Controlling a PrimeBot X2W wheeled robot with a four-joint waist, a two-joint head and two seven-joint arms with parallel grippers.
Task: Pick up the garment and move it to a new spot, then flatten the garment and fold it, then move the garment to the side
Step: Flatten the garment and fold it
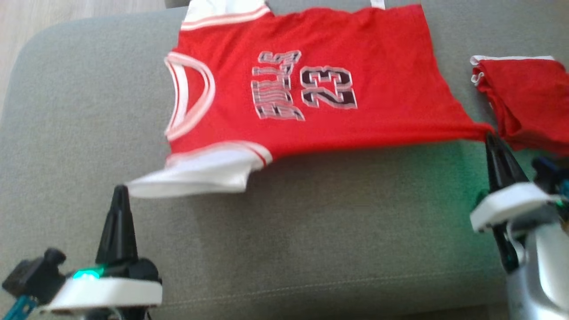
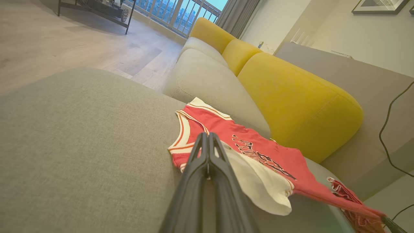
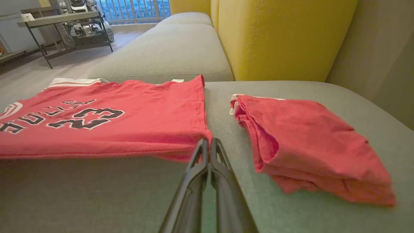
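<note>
Red jersey (image 1: 311,89) spread print-up on grey sofa seat (image 1: 311,231), between both tools. Right tool (image 1: 489,138) clamped on lower hem corner, cloth drawn to a point at its tip. Left tool (image 1: 120,191) has fingers pressed together, tip touching edge of white sleeve (image 1: 200,171); cannot tell if cloth is pinched. Folded red garment (image 1: 529,98) lies just beside right tool.

A grey sofa seat (image 1: 311,231) is backed by yellow cushions (image 2: 291,106). Beyond lie a pale wood floor (image 2: 64,38), a black-framed table (image 3: 61,19), a daylit railed window (image 2: 174,16) and a grey curtain (image 2: 237,13). A framed picture (image 2: 378,6) hangs on the white wall.
</note>
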